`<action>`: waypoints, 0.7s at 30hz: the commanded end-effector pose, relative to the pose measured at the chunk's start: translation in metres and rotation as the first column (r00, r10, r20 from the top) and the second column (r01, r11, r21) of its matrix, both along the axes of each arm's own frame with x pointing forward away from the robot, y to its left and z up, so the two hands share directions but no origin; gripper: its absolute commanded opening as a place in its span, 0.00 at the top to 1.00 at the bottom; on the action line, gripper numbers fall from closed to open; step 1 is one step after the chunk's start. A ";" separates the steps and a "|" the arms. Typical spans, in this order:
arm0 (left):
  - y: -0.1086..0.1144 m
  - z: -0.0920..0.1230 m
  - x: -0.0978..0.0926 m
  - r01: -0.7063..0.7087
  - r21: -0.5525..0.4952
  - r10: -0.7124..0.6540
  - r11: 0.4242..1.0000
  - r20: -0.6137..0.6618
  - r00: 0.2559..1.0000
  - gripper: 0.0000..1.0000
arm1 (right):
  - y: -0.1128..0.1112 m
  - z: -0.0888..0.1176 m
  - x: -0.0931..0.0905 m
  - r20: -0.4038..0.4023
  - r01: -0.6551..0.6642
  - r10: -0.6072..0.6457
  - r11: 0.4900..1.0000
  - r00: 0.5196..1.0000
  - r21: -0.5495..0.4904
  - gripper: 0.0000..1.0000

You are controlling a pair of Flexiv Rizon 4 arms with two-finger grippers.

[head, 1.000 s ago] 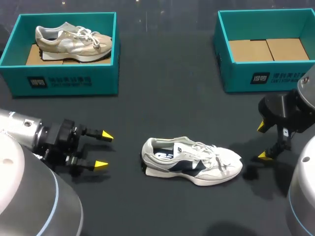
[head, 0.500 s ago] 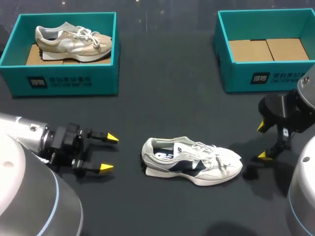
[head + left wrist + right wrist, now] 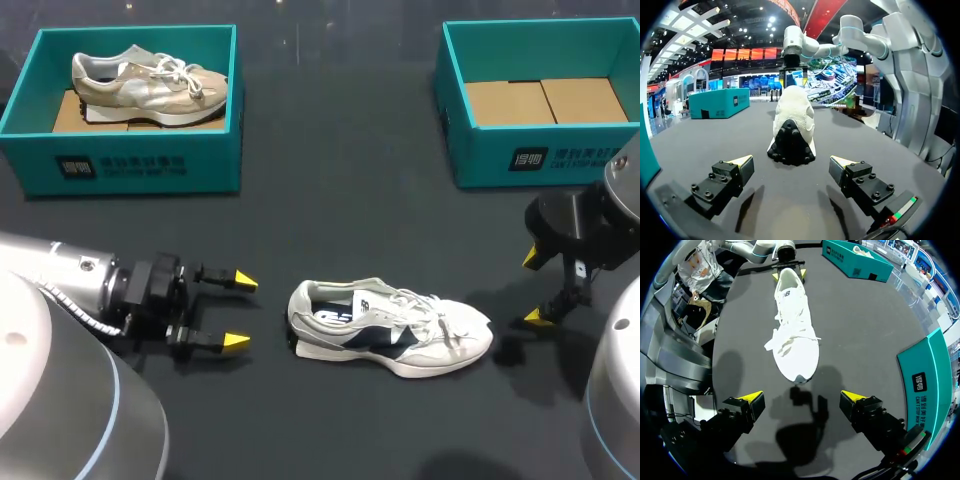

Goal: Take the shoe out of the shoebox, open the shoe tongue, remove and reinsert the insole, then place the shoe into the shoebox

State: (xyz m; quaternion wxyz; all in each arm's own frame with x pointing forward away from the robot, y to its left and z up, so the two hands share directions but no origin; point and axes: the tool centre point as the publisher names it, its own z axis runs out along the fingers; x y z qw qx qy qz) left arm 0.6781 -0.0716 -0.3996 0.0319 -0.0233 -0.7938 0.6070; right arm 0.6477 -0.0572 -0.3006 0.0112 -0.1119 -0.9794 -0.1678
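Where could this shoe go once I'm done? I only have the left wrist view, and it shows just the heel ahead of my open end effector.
Observer: The head view shows two teal boxes at the far side. The left shoebox already holds a beige shoe.
Operator: And the other one?
Observer: The right shoebox holds no shoe, only brown cardboard on its floor.
Operator: What is my other arm doing?
Observer: The right end effector is open just past the toe of the white shoe, not touching it.
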 end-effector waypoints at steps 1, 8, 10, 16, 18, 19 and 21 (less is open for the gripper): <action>-0.011 -0.002 -0.002 -0.005 0.001 0.005 1.000 0.008 1.000 0.00 | 0.000 0.000 -0.002 0.003 0.001 -0.001 1.000 1.000 -0.002 0.00; -0.023 0.000 -0.002 -0.017 -0.015 0.017 1.000 -0.007 1.000 0.00 | 0.000 0.000 -0.002 0.003 0.001 -0.001 1.000 1.000 -0.002 0.00; -0.027 0.000 -0.002 -0.021 -0.016 0.021 1.000 -0.010 1.000 0.00 | 0.000 0.000 -0.002 0.003 0.001 -0.001 1.000 1.000 -0.002 0.00; -0.037 -0.002 -0.001 -0.031 -0.010 0.030 0.999 -0.029 0.999 0.00 | 0.000 0.000 -0.002 0.003 0.001 -0.001 1.000 1.000 -0.002 0.00; -0.040 -0.002 -0.002 -0.031 -0.009 0.030 0.999 -0.033 0.999 0.00 | 0.000 0.000 -0.002 0.003 0.001 -0.001 1.000 1.000 -0.002 0.00; -0.041 -0.002 -0.002 -0.030 -0.008 0.030 1.000 -0.034 0.999 0.00 | 0.000 0.000 -0.002 0.003 0.001 -0.001 1.000 1.000 -0.002 0.00; -0.043 -0.003 -0.002 -0.027 -0.007 0.026 1.000 -0.036 0.999 0.00 | 0.000 0.000 -0.002 0.003 0.001 -0.001 1.000 1.000 -0.002 0.00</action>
